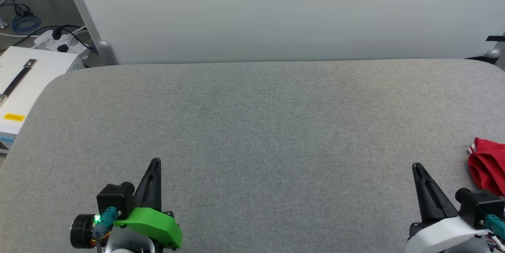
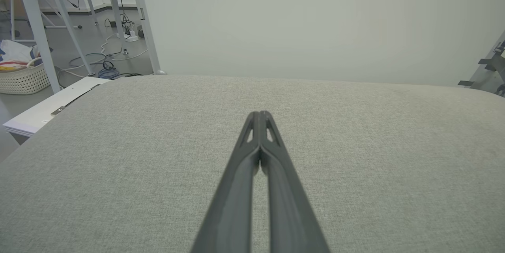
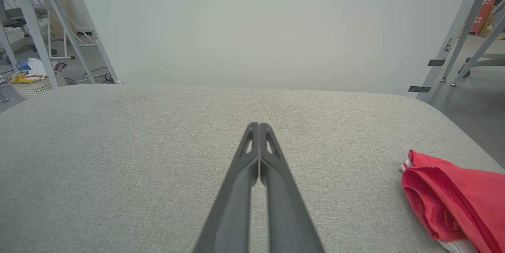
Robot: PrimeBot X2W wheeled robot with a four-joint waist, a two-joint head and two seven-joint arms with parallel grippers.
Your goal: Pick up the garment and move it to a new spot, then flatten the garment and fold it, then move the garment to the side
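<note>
The garment [image 1: 488, 166] lies bunched at the far right edge of the grey table, red cloth with a bit of white and striped trim showing; its lettering is hidden. The right wrist view has the garment [image 3: 453, 201] at its lower right. My right gripper [image 1: 416, 167] is shut and empty, just left of the garment and apart from it. Its closed tips [image 3: 258, 126] hover over bare tabletop. My left gripper [image 1: 155, 162] rests shut at the lower left, far from the garment, its tips [image 2: 260, 115] pressed together with nothing between them.
The grey fabric-covered table [image 1: 252, 126] spans the view, with a pale wall panel [image 1: 276, 12] behind it. A white box [image 1: 23, 83] and cables [image 1: 27, 24] sit off the table's left corner. A laundry basket [image 2: 21, 75] stands on the floor to the left.
</note>
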